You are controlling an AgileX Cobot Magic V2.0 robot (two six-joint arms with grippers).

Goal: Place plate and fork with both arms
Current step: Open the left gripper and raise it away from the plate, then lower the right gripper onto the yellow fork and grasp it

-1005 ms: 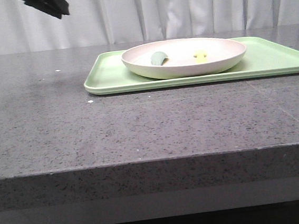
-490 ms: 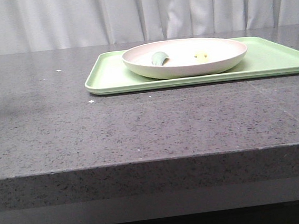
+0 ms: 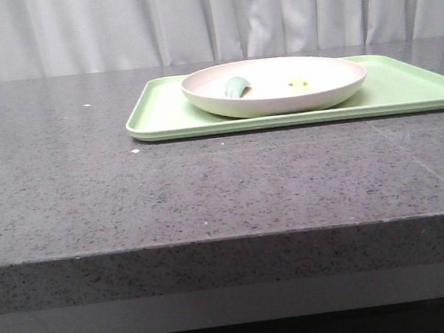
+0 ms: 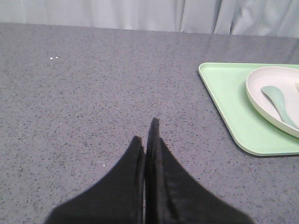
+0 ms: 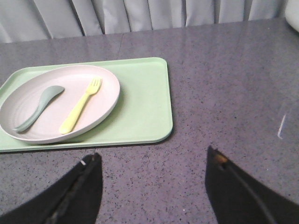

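The cream plate [image 3: 274,87] sits on the light-green tray [image 3: 403,90] at the back of the table; it also shows in the right wrist view [image 5: 58,102] and the left wrist view [image 4: 275,98]. The pale-yellow fork [image 5: 81,105] lies in the plate beside a grey-green spoon-like piece [image 5: 39,105]; in the front view only a bit of the fork [image 3: 299,82] shows. My left gripper [image 4: 145,135] is shut and empty above bare table, left of the tray. My right gripper [image 5: 152,161] is open and empty, hanging over the table just off the tray's corner. Neither gripper shows in the front view.
The grey speckled table [image 3: 209,191] has its front edge low in the front view. A white curtain [image 3: 208,18] hangs behind. The tray [image 4: 233,107] lies to one side of my left gripper.
A dark part of the left arm at the top left of the front view one second ago has gone out of view. The plate, the fork and the tray have not moved.
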